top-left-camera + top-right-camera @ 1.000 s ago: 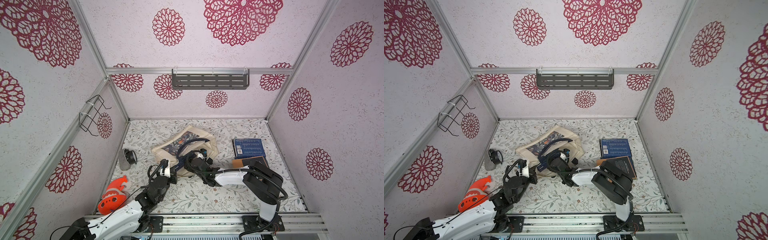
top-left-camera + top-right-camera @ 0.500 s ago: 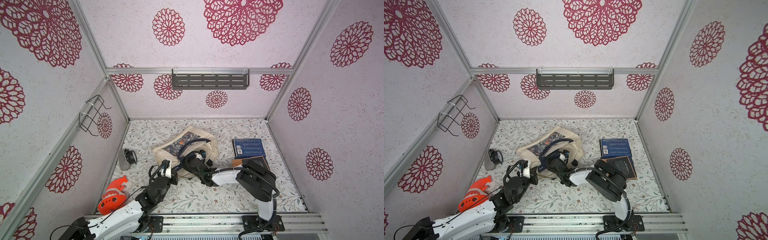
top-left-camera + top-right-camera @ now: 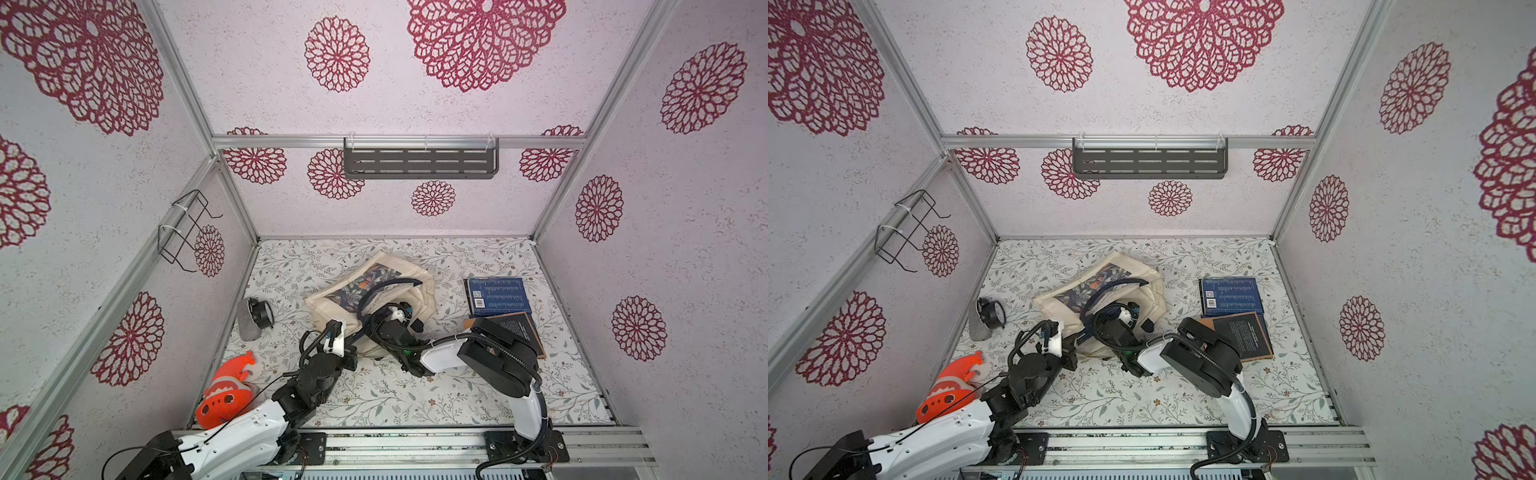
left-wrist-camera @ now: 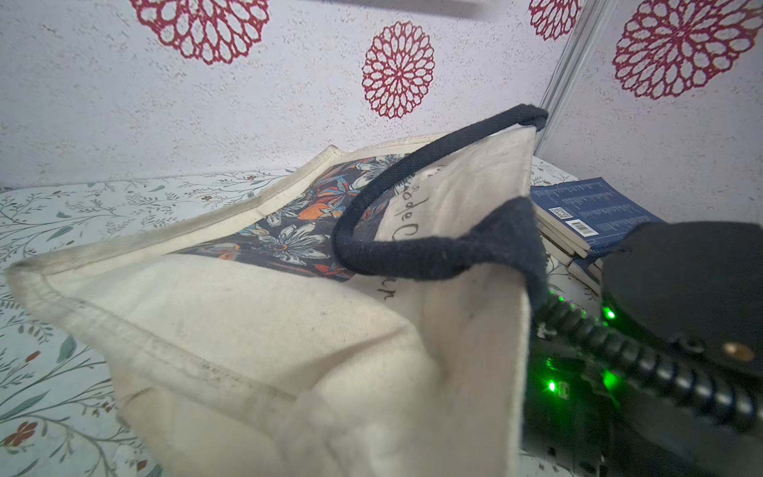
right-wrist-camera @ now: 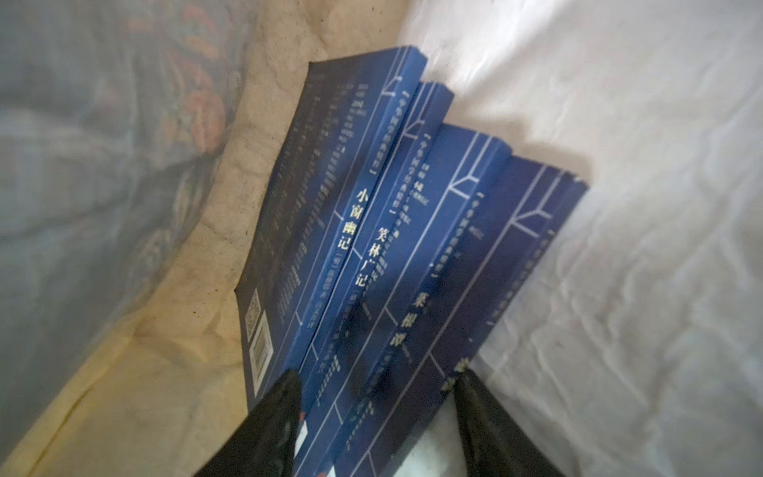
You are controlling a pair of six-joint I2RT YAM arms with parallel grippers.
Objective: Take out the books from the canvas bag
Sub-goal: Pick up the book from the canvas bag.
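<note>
The cream canvas bag (image 3: 376,280) (image 3: 1100,282) lies on its side mid-table, its navy floral panel up. My left gripper (image 3: 352,351) is shut on the bag's near rim; in the left wrist view the bag's fabric (image 4: 289,322) covers the jaws. My right arm's wrist (image 3: 395,326) reaches into the bag's mouth. In the right wrist view my right gripper (image 5: 377,376) is open inside the bag, one finger on each side of several dark-blue books (image 5: 396,231) standing spine-up. More books lie outside to the right: a blue stack (image 3: 498,297) (image 4: 578,219) and a dark one (image 3: 517,332).
A grey and black round object (image 3: 254,318) lies near the left wall. An orange fish toy (image 3: 226,395) sits at the front left by the left arm. A wire rack (image 3: 183,228) hangs on the left wall and a grey shelf (image 3: 419,162) on the back wall.
The right arm has pushed further left and deeper into the bag's mouth, and its jaws have narrowed round the books. The left gripper has kept its hold and place.
</note>
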